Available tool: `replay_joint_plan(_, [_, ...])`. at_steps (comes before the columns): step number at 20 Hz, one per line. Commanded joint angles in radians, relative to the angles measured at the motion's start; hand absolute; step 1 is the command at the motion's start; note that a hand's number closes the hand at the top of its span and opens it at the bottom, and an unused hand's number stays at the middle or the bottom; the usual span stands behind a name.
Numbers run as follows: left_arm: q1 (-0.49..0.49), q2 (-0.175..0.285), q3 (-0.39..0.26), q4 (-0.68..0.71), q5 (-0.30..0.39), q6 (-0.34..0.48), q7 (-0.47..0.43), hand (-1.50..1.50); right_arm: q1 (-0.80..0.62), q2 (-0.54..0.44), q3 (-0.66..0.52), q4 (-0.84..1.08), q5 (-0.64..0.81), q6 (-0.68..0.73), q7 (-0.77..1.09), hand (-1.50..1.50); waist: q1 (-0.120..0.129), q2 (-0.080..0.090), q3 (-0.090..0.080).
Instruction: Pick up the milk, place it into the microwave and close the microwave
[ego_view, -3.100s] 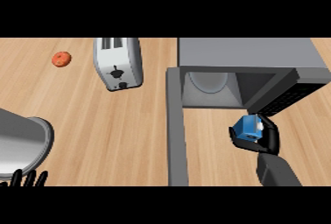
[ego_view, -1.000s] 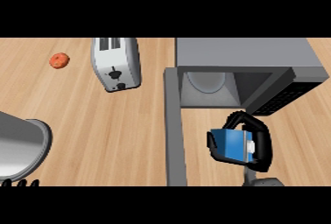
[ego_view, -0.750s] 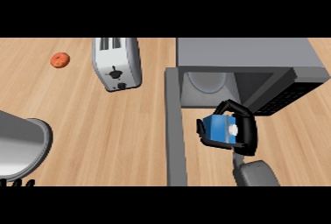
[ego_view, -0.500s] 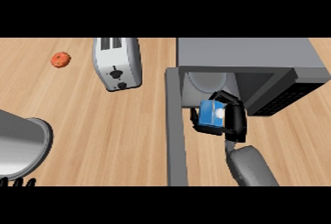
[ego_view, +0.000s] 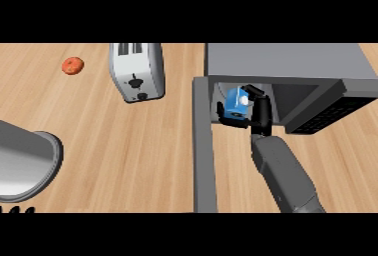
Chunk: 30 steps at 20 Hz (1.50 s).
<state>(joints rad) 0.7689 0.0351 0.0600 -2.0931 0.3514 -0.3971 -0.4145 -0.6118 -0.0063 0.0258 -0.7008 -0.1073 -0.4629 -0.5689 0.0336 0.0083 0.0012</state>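
Note:
A blue milk carton (ego_view: 239, 100) is held in my right hand (ego_view: 252, 113), whose fingers and thumb curl round it. Hand and carton are at the mouth of the open grey microwave (ego_view: 295, 62), just inside its dark cavity. The microwave's door (ego_view: 202, 145) stands swung open toward me, seen edge-on as a long grey bar left of my right forearm. Only the fingertips of my left hand (ego_view: 18, 210) show, at the lower left edge of the head view.
A silver toaster (ego_view: 136, 71) lies on the wooden counter left of the microwave. A small orange-red fruit (ego_view: 72, 65) sits at the far left. A large grey pot or bowl (ego_view: 21, 160) takes up the lower left.
My right hand has carried the milk carton up and to the left, from the counter in front of the microwave into its opening. The left hand has moved a little down and to the left.

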Motion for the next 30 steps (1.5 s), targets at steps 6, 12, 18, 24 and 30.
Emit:
replay_joint_plan(6, [-0.059,0.004,0.008,0.021,0.012,0.002,0.028,-1.50,-0.201,-0.059,-0.087,0.382,0.053,-0.086,-0.109,1.50,0.028,0.016,0.001])
replay_joint_plan(12, [-0.060,0.007,-0.003,0.059,-0.008,-0.037,-0.006,-1.50,-0.271,-0.097,-0.105,0.480,0.070,-0.108,-0.149,1.50,0.055,0.025,0.002])
replay_joint_plan(18, [-0.054,0.017,0.001,0.060,-0.003,-0.053,-0.007,-1.50,-0.304,-0.162,-0.085,0.529,0.121,-0.188,-0.197,1.50,0.079,0.035,0.003])
replay_joint_plan(24, [-0.086,0.023,0.015,0.084,0.006,-0.052,-0.004,-1.50,-0.353,-0.166,-0.122,0.539,0.100,-0.220,-0.213,1.50,0.091,0.042,0.004])
replay_joint_plan(30, [-0.107,0.014,0.019,0.095,0.005,-0.037,-0.001,-1.50,-0.380,-0.190,-0.165,0.516,0.078,-0.249,-0.278,1.50,0.094,0.048,0.005])
